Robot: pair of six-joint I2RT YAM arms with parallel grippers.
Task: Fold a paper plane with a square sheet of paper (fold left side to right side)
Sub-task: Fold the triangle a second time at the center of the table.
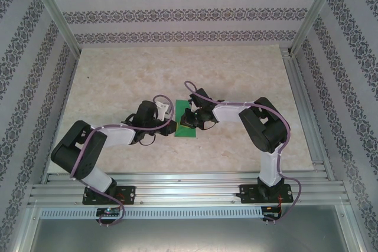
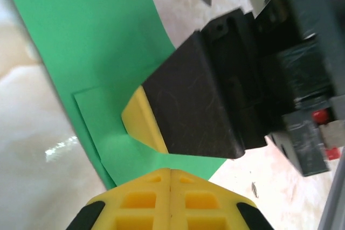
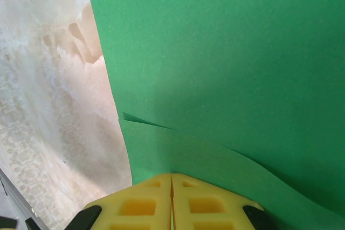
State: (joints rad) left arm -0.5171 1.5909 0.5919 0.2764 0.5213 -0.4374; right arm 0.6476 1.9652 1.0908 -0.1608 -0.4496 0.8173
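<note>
The square sheet of paper (image 1: 184, 118), bright green, lies part-folded on the table between my two arms. In the left wrist view the paper (image 2: 97, 36) shows a doubled layer with a straight flap edge. My left gripper (image 2: 170, 172) is shut, its tips raised at the paper's near edge. My right gripper (image 3: 171, 175) is also shut, tips down on the paper (image 3: 226, 52) beside a raised flap. One of its yellow pads (image 2: 143, 122) presses the green layer just ahead of my left tips. From above, the left gripper (image 1: 172, 127) and right gripper (image 1: 188, 121) meet over the sheet.
The pale marbled table (image 1: 118, 75) has free room all around the paper. Aluminium rails (image 1: 177, 190) run along the near edge by the arm bases. Patterned walls (image 1: 177, 19) and upright frame posts close in the back and sides.
</note>
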